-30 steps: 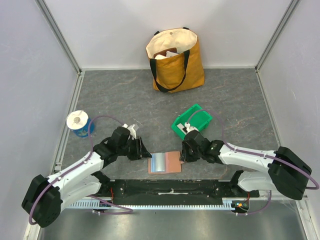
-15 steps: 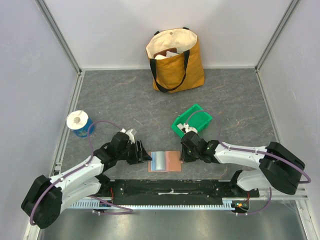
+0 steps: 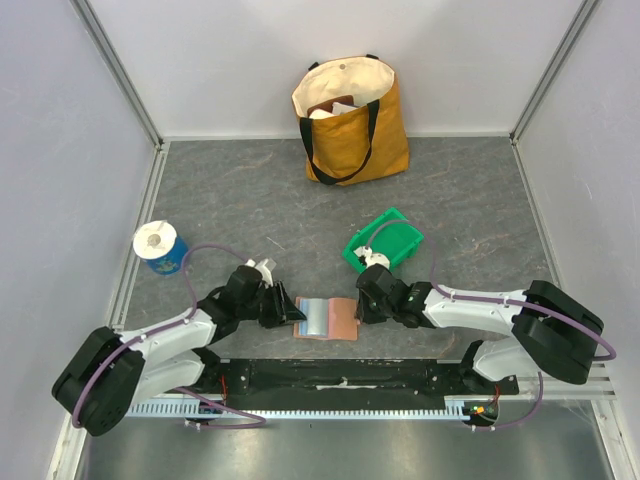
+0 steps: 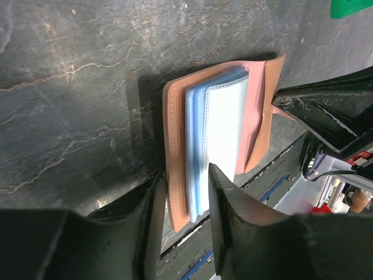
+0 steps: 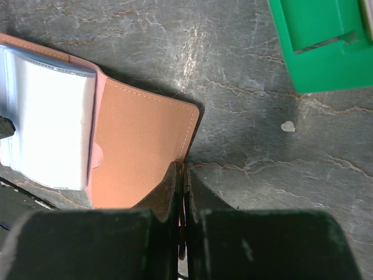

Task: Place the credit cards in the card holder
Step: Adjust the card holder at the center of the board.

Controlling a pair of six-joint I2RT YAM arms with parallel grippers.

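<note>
Two grippers on card holder [image 3: 327, 319], lying open on my side of green bin [image 3: 385, 240]. My left gripper [image 3: 292, 312] fingers stand apart, straddling its left edge; my right gripper [image 5: 182, 170] pinched tight on its right flap.

matt leather card holder [image 5: 140, 146], glossy plastic bin [image 5: 326, 46]

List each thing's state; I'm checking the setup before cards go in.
Terracotta-brown folding card holder: lying open, blue-grey sleeves showing.
Left gripper: open, straddling the holder's left cover.
Right gripper: shut at the right flap's edge.
Green plastic bin: upright, open-topped.
Mustard canvas tote bag: standing, mouth open.
</note>
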